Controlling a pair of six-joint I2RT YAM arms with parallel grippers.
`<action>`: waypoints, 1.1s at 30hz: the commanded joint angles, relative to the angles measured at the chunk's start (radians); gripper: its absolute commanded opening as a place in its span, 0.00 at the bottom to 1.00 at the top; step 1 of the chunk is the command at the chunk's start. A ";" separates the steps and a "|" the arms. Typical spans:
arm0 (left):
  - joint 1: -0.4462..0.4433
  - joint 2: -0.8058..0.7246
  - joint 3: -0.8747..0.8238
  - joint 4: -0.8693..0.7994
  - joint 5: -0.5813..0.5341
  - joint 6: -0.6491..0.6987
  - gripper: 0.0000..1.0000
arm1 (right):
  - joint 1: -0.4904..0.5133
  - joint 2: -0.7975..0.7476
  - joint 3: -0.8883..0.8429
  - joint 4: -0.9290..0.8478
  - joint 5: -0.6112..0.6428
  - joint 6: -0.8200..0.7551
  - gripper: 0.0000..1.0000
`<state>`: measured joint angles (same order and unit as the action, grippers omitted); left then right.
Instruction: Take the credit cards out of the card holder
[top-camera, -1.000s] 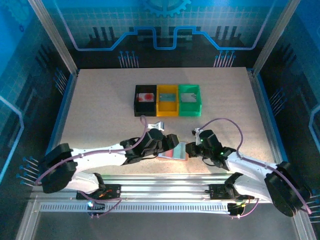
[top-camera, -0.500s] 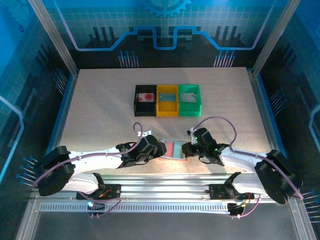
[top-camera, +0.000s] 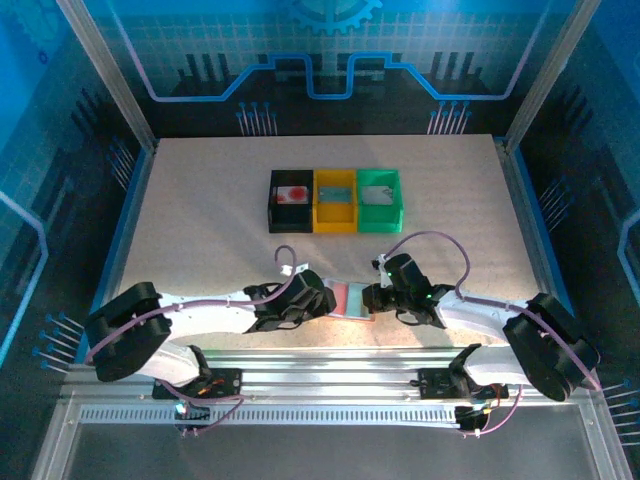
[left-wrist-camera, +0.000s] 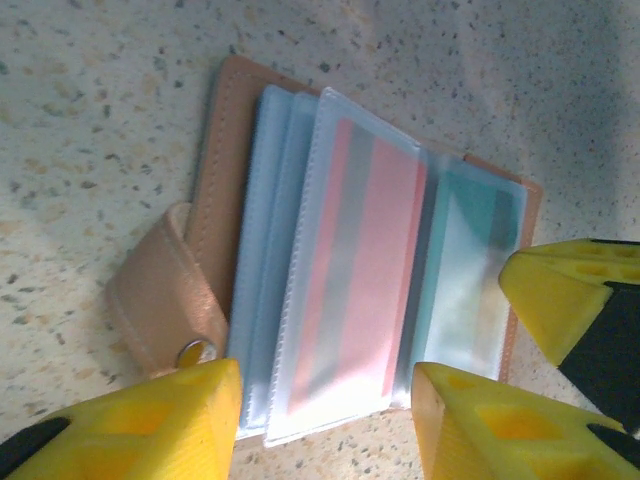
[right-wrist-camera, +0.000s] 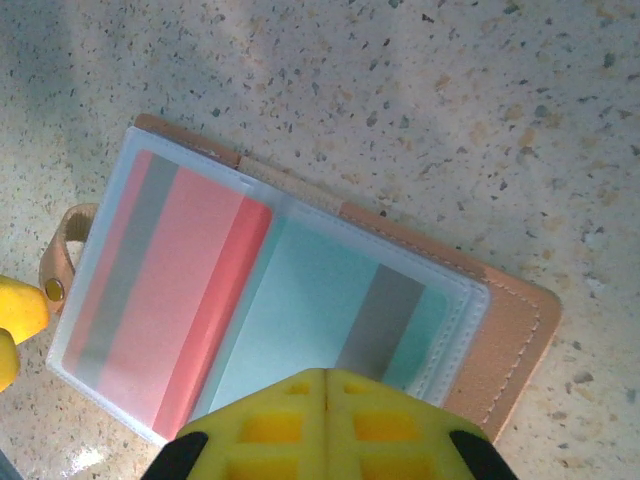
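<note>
The holder (top-camera: 349, 299) lies open and flat on the bench (top-camera: 200, 220), low centre of the top view, its long axis running across between the two hands. The left hand (left-wrist-camera: 325, 420) is half open and holds nothing, its jaws straddling the holder's lower edge with the red card (left-wrist-camera: 365, 270) just above. The right hand (right-wrist-camera: 325, 420) is shut, its tip over the teal card (right-wrist-camera: 330, 300). Both cards sit in clear sleeves (right-wrist-camera: 455, 335). The red card is likelier the left hand's, the teal the right's.

No lettering, numbers or brand marks could be read. The red card (right-wrist-camera: 170, 290) and teal card (right-wrist-camera: 320, 320) in the card holder (right-wrist-camera: 510, 340) showed plain stripes, any fine print perhaps too blurred.
</note>
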<state>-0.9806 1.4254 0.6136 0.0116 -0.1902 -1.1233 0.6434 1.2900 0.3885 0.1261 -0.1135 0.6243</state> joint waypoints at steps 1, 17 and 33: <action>0.007 0.016 0.031 0.024 0.020 0.011 0.46 | 0.012 0.006 0.025 -0.012 -0.012 -0.003 0.00; 0.007 0.035 0.104 -0.153 -0.017 0.081 0.43 | 0.012 0.004 0.024 -0.011 -0.017 0.000 0.00; 0.007 0.103 0.146 -0.200 -0.004 0.094 0.40 | 0.011 0.002 0.023 -0.014 -0.016 0.000 0.00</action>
<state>-0.9787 1.5215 0.7296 -0.1539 -0.1898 -1.0519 0.6434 1.2900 0.3885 0.1207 -0.1139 0.6243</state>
